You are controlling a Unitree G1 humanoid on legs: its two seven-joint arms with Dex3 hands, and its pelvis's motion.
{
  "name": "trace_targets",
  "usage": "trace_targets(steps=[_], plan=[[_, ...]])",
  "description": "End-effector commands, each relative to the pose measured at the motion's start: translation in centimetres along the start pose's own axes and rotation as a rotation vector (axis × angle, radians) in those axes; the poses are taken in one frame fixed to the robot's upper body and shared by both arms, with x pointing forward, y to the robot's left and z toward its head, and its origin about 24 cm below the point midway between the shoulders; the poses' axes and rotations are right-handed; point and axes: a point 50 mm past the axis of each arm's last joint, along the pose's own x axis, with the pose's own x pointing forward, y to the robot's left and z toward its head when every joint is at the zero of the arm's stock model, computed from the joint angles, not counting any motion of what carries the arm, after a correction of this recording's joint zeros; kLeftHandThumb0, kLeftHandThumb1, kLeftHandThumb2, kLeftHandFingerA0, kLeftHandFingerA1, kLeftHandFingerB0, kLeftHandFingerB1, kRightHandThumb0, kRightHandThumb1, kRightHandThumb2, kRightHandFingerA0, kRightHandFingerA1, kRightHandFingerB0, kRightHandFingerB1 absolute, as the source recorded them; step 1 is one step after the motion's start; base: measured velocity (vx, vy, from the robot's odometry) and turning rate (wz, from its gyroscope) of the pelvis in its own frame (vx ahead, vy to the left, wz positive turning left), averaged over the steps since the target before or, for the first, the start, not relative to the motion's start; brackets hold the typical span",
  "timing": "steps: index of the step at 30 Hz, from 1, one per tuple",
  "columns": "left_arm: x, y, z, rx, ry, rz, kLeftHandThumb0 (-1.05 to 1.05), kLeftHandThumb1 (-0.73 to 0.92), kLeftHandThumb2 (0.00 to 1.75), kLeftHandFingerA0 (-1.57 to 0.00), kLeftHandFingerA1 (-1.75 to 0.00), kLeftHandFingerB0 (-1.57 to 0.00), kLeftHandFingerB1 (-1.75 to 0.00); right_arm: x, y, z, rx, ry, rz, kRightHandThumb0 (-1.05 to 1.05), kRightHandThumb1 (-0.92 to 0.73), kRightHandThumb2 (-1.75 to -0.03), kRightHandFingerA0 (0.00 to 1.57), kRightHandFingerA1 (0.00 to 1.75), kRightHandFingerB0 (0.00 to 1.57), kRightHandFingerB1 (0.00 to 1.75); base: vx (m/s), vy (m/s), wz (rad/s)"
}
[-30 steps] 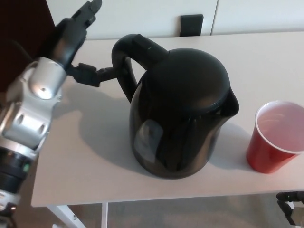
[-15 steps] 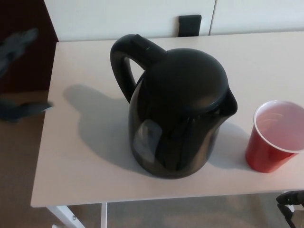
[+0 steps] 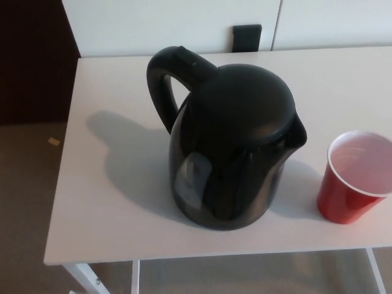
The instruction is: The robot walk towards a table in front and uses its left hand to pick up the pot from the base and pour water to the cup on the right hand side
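Here, a big black pot (image 3: 229, 147) stands upright in the middle of a white table (image 3: 110, 202). Its lid is on, so what is inside cannot be seen. Its curved handle (image 3: 165, 79) points to the back left, and its little spout (image 3: 300, 131) points to the right, toward a red cup (image 3: 355, 177). The cup stands upright near the pot, not touching it, at the right edge of the picture. The inside of the cup looks pale pink; it may hold a little water, but that is hard to tell. No robot hand shows, so nothing holds the pot, and how the fingers stand cannot be told.
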Motion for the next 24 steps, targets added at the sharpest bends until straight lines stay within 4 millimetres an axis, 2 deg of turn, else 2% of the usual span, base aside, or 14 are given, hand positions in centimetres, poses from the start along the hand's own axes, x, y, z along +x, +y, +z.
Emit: trace_targets(steps=[1, 2, 4, 6, 7, 9, 14, 15, 16, 17, 20, 21, 22, 24], plan=[[-1.5, -1.8, -8.4, -0.042, 0.191, 0.018, -0.57, 0.57, 0.89, 0.00, -0.30, 0.00, -0.28, -1.2, 1.6, -6.4, 0.096, 0.127, -0.036, -0.46, -0.88, -0.65, 0.24, 0.53, 0.27, 0.45, 0.00, 0.000, 0.00], [-1.4, -2.4, -8.7, -0.020, 0.216, -0.014, -0.53, 0.78, 0.70, -0.05, -0.17, -0.06, -0.21, -1.3, 1.7, -7.0, 0.088, 0.149, -0.029, -0.47, -0.89, -0.66, 0.23, 0.51, 0.26, 0.44, 0.00, 0.000, 0.00], [-1.0, -3.3, -9.0, 0.018, 0.232, -0.067, -0.47, 0.81, 0.68, -0.06, -0.21, -0.08, -0.29, -1.5, 1.5, -7.7, 0.079, 0.188, -0.019, -0.50, -0.91, -0.67, 0.19, 0.50, 0.27, 0.43, 0.00, 0.000, 0.00], [-0.7, -4.0, -9.0, 0.044, 0.228, -0.102, -0.47, 0.81, 0.68, -0.06, -0.21, -0.08, -0.29, -1.6, 1.3, -8.1, 0.065, 0.215, -0.007, -0.50, -0.91, -0.67, 0.19, 0.50, 0.27, 0.43, 0.00, 0.000, 0.00], [0.1, -4.7, -8.3, 0.079, 0.237, -0.156, -0.45, 0.78, 0.63, -0.06, -0.29, -0.12, -0.29, -1.6, 1.2, -7.9, 0.045, 0.218, 0.005, -0.47, -0.92, -0.67, 0.20, 0.55, 0.30, 0.47, 0.00, 0.000, 0.00], [0.9, -5.3, -7.3, 0.077, 0.201, -0.177, -0.44, 0.74, 0.64, -0.08, -0.24, -0.11, -0.30, -1.5, 1.3, -7.7, 0.079, 0.216, 0.000, -0.46, -0.87, -0.65, 0.19, 0.49, 0.23, 0.42, 0.00, 0.000, 0.00], [2.2, -6.3, -6.2, 0.021, 0.190, -0.173, -0.44, 0.74, 0.65, -0.06, -0.21, -0.10, -0.29, -1.4, 1.4, -7.3, 0.147, 0.194, -0.003, -0.52, -0.87, -0.65, 0.18, 0.47, 0.26, 0.41, 0.00, 0.000, 0.00], [2.5, -7.2, -6.4, -0.003, 0.191, -0.166, -0.42, 0.71, 0.77, -0.05, -0.25, -0.05, -0.29, -1.3, 1.4, -7.0, 0.152, 0.187, -0.006, -0.53, -0.87, -0.65, 0.19, 0.43, 0.23, 0.39, 0.00, 0.000, 0.00], [2.9, -8.4, -6.6, -0.032, 0.194, -0.159, -0.42, 0.71, 0.77, -0.05, -0.25, -0.05, -0.29, -1.1, 1.3, -6.5, 0.158, 0.179, -0.010, -0.53, -0.87, -0.65, 0.19, 0.43, 0.23, 0.39, 0.00, 0.000, 0.00], [2.9, -8.8, -6.8, -0.024, 0.199, -0.158, -0.25, 0.75, 1.15, 0.00, -0.51, 0.00, -0.50, -1.1, 1.3, -6.3, 0.158, 0.167, -0.012, -0.53, -0.86, -0.65, 0.20, 0.46, 0.22, 0.41, 0.00, 0.000, 0.00], [2.8, -9.1, -7.3, -0.003, 0.205, -0.157, -0.25, 0.75, 1.15, 0.00, -0.51, 0.00, -0.50, -1.1, 1.2, -6.1, 0.156, 0.152, -0.014, -0.53, -0.86, -0.65, 0.20, 0.46, 0.22, 0.41, 0.00, 0.000, 0.00], [3.0, -9.6, -7.8, 0.226, 0.263, -0.158, -0.48, 0.75, 0.63, -0.19, -0.33, -0.19, -0.29, -0.8, 0.9, -4.8, 0.178, 0.092, -0.012, -0.52, -0.89, -0.66, 0.17, 0.45, 0.19, 0.38, 0.00, 0.000, 0.00], [3.0, -9.7, -8.0, 0.328, 0.280, -0.158, -0.48, 0.75, 0.63, -0.19, -0.33, -0.19, -0.29, -0.7, 0.8, -4.2, 0.188, 0.067, -0.011, -0.52, -0.89, -0.66, 0.17, 0.45, 0.19, 0.38, 0.00, 0.000, 0.00], [3.3, -9.3, -7.6, 0.334, 0.267, -0.157, -0.48, 0.73, 0.62, -0.20, -0.33, -0.19, -0.29, -0.5, 0.6, -3.3, 0.194, 0.053, -0.039, -0.53, -0.86, -0.65, 0.21, 0.48, 0.22, 0.40, 0.00, 0.000, 0.00]])
